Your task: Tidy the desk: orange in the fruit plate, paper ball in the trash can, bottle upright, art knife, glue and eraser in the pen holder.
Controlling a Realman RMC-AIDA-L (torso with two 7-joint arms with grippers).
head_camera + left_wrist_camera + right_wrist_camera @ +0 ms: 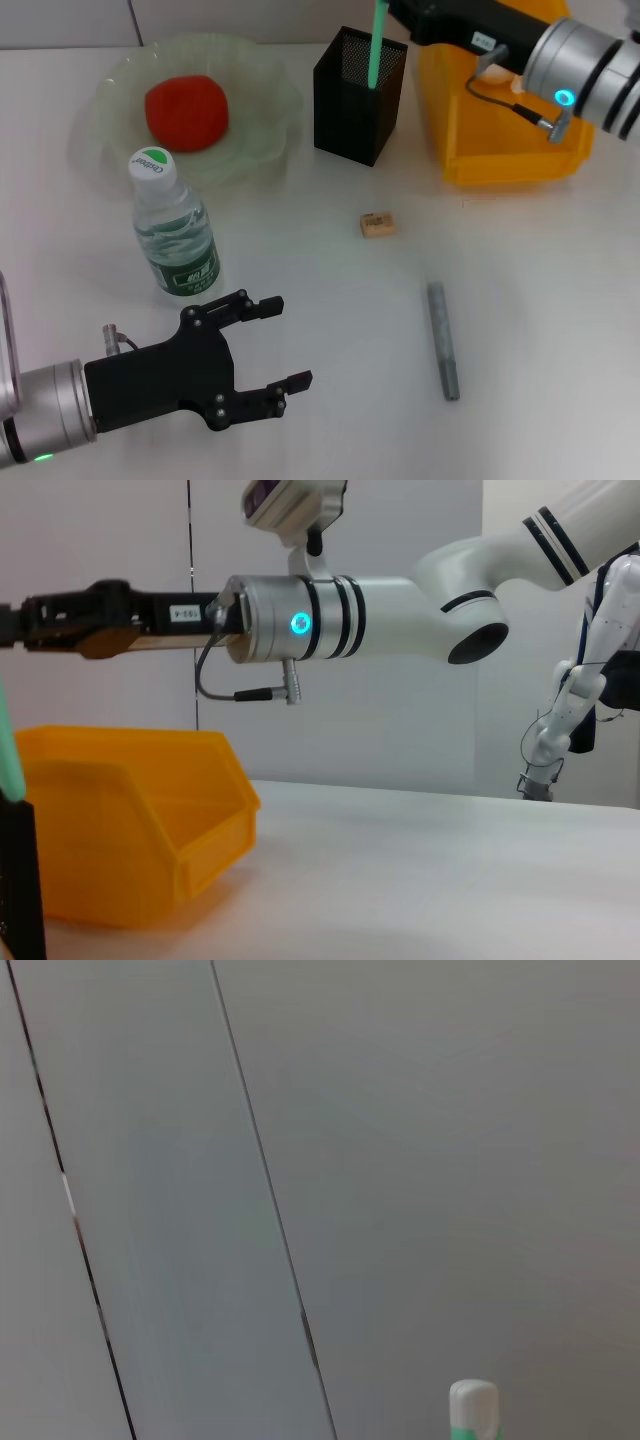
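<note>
The mint-green art knife (pixel 376 45) is seen upright in the black mesh pen holder (pixel 352 105), its top held in the right gripper's closed fingers. The yellow trash can (pixel 500 150) lies beneath that outstretched arm. The left gripper (pixel 280 345) is held spread wide beside the upright bottle (pixel 175 235), with bare white desk (pixel 540 300) ahead of it.

Bright, even overhead light, soft faint shadows on the desk (pixel 540 300), slightly soft focus throughout.

Black metal mesh pen holder (pixel 358 95), glossy yellow plastic trash can (pixel 500 130), translucent fruit plate (pixel 262 130), clear plastic bottle (pixel 175 235).
</note>
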